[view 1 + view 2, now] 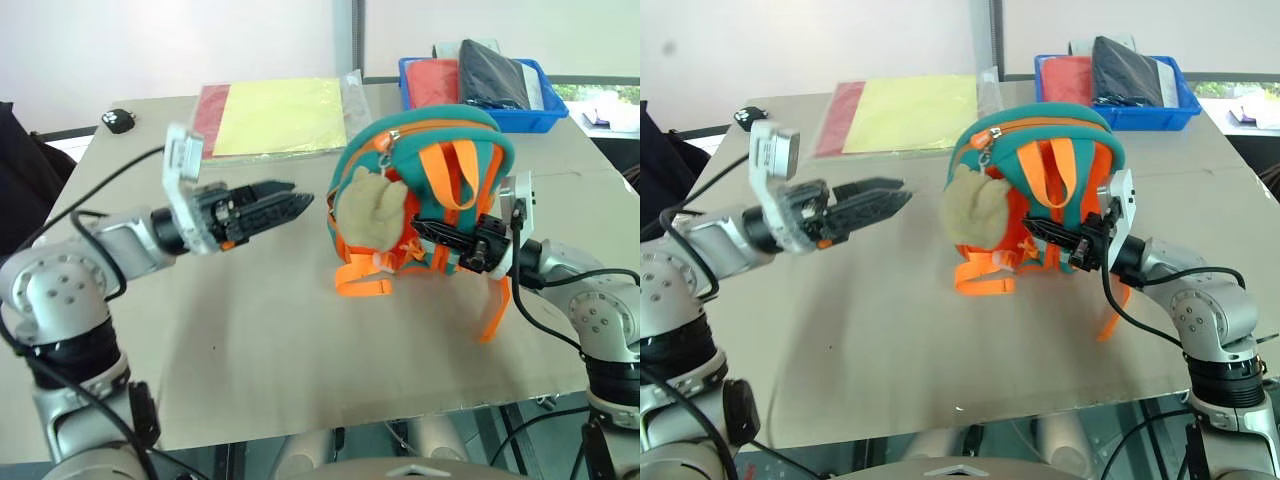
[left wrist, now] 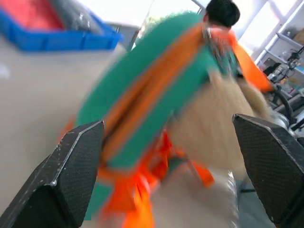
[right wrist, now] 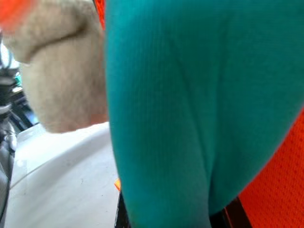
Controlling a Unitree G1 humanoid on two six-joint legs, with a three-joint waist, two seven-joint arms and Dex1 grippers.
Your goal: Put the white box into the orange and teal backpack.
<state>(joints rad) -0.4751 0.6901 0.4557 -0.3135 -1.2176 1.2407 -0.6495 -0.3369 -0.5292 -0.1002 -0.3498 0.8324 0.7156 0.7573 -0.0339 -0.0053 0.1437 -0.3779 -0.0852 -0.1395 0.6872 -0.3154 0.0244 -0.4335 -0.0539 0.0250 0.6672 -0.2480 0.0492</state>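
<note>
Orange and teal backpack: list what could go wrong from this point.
1. The right gripper is shut on the orange and teal backpack, which stands propped upright; if that pinch slips, the bag will likely slump or tip.
2. The left gripper hangs open and empty beside the bag, so nothing else steadies it.
3. Loose orange straps trail by the right arm and might snag it.

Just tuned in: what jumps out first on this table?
The orange and teal backpack stands mid-table, with the right gripper shut on its side. The left gripper hangs open beside it, fingers spread. A blue bin sits at the far edge.
</note>
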